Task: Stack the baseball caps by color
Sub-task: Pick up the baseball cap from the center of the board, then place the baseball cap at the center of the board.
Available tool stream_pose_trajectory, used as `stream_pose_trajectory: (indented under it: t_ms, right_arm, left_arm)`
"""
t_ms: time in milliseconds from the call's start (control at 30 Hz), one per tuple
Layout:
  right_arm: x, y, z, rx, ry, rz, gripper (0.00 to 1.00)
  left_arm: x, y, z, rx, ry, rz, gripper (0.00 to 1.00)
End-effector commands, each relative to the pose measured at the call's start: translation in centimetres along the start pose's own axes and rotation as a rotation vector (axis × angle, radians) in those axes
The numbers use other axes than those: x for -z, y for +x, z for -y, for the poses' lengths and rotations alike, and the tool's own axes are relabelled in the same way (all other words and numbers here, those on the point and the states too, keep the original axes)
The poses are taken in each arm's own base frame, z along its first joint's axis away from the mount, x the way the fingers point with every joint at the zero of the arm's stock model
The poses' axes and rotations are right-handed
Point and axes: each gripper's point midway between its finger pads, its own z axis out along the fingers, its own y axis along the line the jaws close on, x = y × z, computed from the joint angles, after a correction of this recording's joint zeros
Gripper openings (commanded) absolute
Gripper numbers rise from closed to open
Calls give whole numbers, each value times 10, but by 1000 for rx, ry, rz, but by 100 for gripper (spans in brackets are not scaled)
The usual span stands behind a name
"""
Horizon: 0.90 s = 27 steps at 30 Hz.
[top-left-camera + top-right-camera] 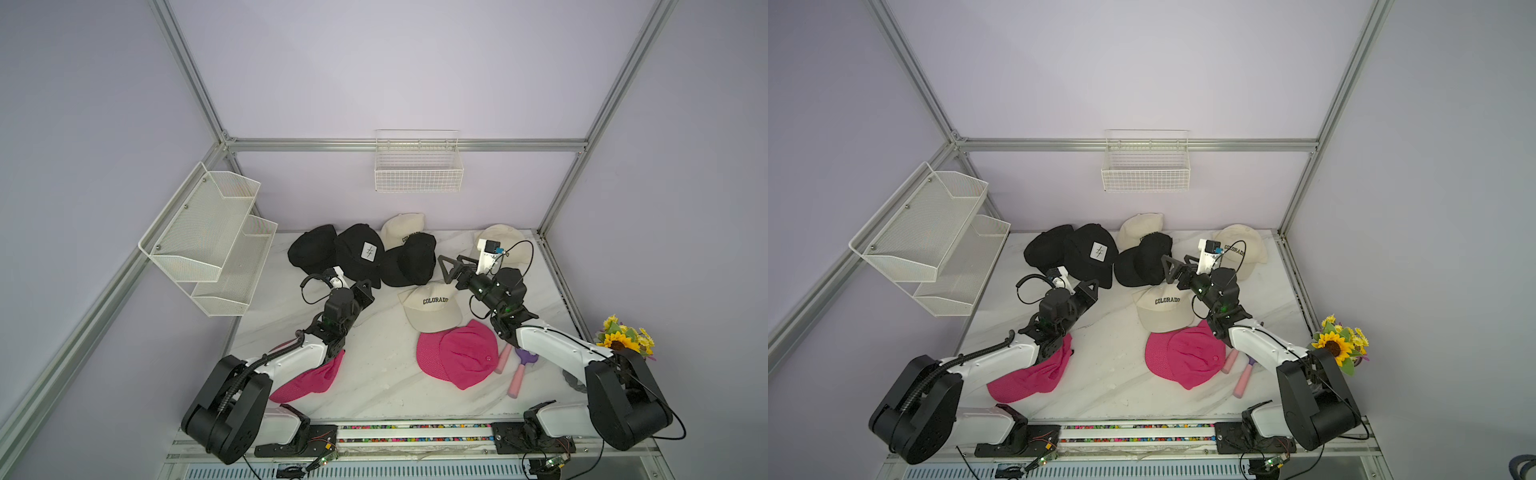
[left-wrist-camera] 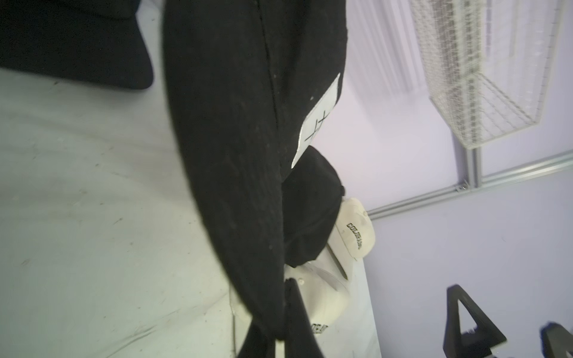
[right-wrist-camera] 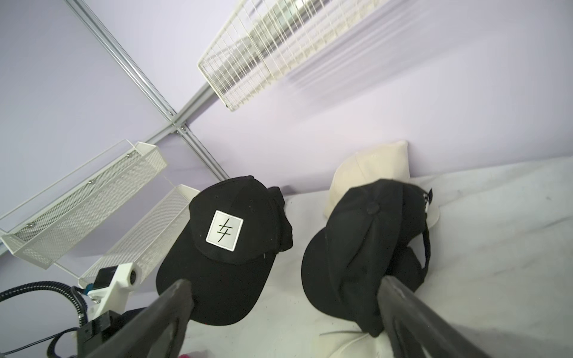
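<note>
- The soft black cloth cap with a white patch is at the back of the white table.
- The left gripper pinches its brim, the firm part; the rest looks light and floppy.
- The right gripper gapes wide, empty.

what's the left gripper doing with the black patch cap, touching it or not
Touching. The left wrist view shows the left gripper shut on the brim of the black patch cap, fabric pinched between its fingers.
</note>
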Motion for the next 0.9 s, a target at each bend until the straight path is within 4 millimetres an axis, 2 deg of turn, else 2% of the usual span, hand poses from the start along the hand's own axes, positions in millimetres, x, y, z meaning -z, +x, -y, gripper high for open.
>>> stream_pose_trajectory:
  t_ms: [0,100,267,500,667,867]
  right_arm:
    - [15,-29,-28,201,-139,73,97]
    - [24,-39,-43,308,-221,83,97]
    - [39,-56,-55,399,-285,103,97]
    - [47,-50,-66,459,-425,18,97]
    - [48,-55,-63,473,-431,8,97]
    - [56,-41,-82,514,-593,-75,97]
  left_arm:
    - [13,-9,49,-241,177,-77,0]
    - [24,-7,78,-327,301,-179,0]
    - [48,10,119,-413,527,-358,0]
    - [77,19,158,-440,819,-462,0]
    - [87,22,167,-484,923,-499,0]
    - [86,24,168,-516,982,-536,0]
